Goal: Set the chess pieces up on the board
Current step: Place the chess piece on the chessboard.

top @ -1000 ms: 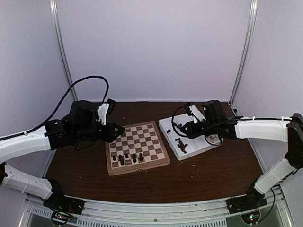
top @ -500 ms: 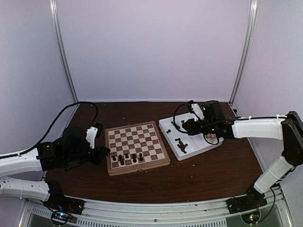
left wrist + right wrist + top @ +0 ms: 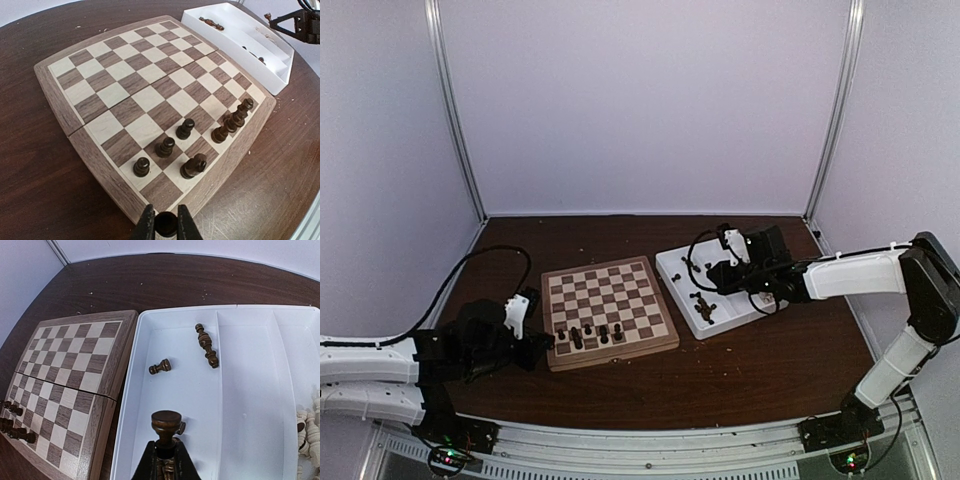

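The board lies mid-table, with several dark chess pieces standing along its near edge. In the left wrist view they stand in the near corner squares of the board. My left gripper hovers at the board's near left corner, shut on a dark round-topped chess piece. My right gripper is over the white tray, shut on a dark brown chess piece whose round base points toward the camera. Several more dark pieces lie on their sides in the tray.
The white compartmented tray sits right of the board, with a narrow gap between them. Pale cream pieces fill its right compartment. The dark table runs to a metal rail at the near edge; white walls close in the sides and back.
My left arm has drawn back from the board's far left side, down to its near left corner. My right gripper has shifted slightly over the tray, still holding its piece.
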Controlling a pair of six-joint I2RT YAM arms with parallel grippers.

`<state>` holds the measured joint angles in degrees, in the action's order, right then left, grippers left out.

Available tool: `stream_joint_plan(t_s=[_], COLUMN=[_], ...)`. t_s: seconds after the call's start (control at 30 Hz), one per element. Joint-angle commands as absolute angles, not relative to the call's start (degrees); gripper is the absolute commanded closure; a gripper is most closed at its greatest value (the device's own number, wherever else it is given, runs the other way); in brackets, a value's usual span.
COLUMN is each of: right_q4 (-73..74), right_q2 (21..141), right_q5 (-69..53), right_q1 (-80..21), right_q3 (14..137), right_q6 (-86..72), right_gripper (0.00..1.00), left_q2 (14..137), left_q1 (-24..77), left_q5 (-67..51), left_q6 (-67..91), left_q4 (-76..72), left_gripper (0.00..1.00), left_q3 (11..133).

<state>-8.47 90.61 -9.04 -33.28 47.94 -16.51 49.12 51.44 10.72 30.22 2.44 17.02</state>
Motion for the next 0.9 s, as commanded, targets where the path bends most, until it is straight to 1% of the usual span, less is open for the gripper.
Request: stream_joint_plan(t_s=[0.0, 0.23, 0.73, 0.87], right_q4=[-11.14, -11.49, -11.43, -11.43], right_q2=[91.29, 92.2, 92.29, 92.42], right_q5=[-8.74, -10.14, -10.35, -10.37], right_q1=[-32.87, -32.86, -32.72, -32.75], right_q3=[47.75, 48.26, 48.25, 48.34], right_q6=[-16.94, -17.18, -17.12, -17.14], right_gripper=[1.0, 1.0, 1.0, 1.0], left_q2=[50.71, 55.61, 58.37, 58.82], left_q1=[51.98, 52.29, 53.6, 53.7], left_q5=[11.05, 10.25, 11.6, 12.72], left_q6=[27.06, 24.61, 19.71, 18.71], left_q4=[-7.57, -10.53, -19.0, -19.06], left_gripper=[0.88, 0.88, 0.88, 0.88], left_q3=[16.23, 15.88, 11.87, 11.75])
